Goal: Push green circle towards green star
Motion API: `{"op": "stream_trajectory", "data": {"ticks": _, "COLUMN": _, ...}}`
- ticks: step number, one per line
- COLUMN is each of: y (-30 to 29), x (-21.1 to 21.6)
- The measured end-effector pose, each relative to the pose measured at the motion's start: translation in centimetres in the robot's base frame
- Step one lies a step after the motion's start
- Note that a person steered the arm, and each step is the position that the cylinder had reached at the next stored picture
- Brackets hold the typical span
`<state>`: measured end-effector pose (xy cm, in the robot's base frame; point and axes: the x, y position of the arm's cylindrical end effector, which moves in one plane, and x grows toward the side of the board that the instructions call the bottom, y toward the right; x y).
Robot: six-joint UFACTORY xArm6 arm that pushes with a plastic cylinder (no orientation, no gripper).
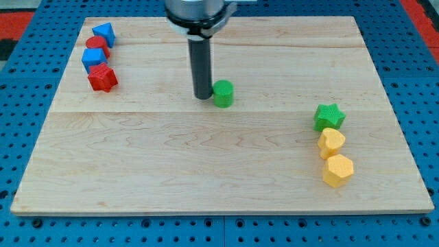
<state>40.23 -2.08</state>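
Observation:
The green circle (pixel 223 93) sits near the middle of the wooden board, a little toward the view's top. My tip (pixel 203 97) is right beside it on its left, touching or nearly touching. The green star (pixel 329 116) lies well off to the view's right and slightly lower.
A yellow heart and a yellow hexagon sit in a column just below the green star. At the view's top left is a cluster: a blue block (pixel 103 33), a red round block (pixel 97 45), a blue cube (pixel 94 58), a red star (pixel 103 78).

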Motion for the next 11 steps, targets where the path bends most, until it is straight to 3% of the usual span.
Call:
{"op": "stream_trajectory", "data": {"ticks": 2, "y": 6.8, "x": -0.1}}
{"op": "stream_trajectory", "data": {"ticks": 4, "y": 7.3, "x": 2.2}}
{"op": "stream_trajectory", "data": {"ticks": 9, "y": 17.1, "x": 0.1}}
{"op": "stream_trajectory", "data": {"ticks": 10, "y": 17.7, "x": 0.1}}
{"op": "stream_trajectory", "data": {"ticks": 11, "y": 14.5, "x": 0.1}}
